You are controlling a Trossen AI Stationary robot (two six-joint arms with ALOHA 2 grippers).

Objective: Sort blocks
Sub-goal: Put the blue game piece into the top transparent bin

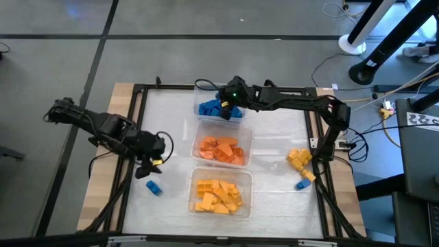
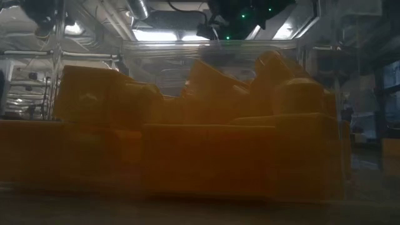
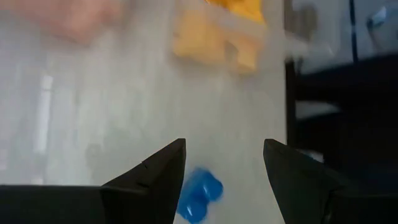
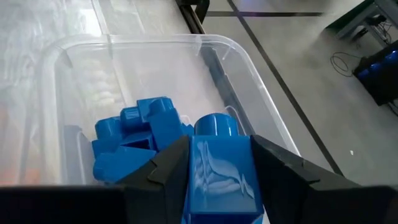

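Observation:
Three clear tubs stand in a row down the table's middle. The far one (image 1: 221, 118) holds blue blocks (image 4: 134, 134), the middle one orange blocks (image 1: 221, 149), the near one yellow blocks (image 1: 218, 195). My right gripper (image 1: 230, 103) hangs over the far tub, shut on a blue block (image 4: 221, 171). At the left, my left gripper (image 1: 152, 167) stands open above a loose blue block (image 1: 153, 186). In the left wrist view this block (image 3: 199, 194) lies on the table below the open fingers (image 3: 155, 180). My right gripper pinches the blue block by two opposite sides (image 4: 198, 174) between its two fingers. The fingers slant down from the table's right. The block's round stud (image 4: 216, 124) points away past the fingertips. The block is lifted clear above the blue blocks in the tub.
Loose yellow blocks (image 1: 299, 158) and one blue block (image 1: 302, 184) lie near the table's right edge. A black frame (image 1: 137, 110) runs round the work surface. In the low view the near tub's yellow blocks (image 2: 187, 144) fill the picture.

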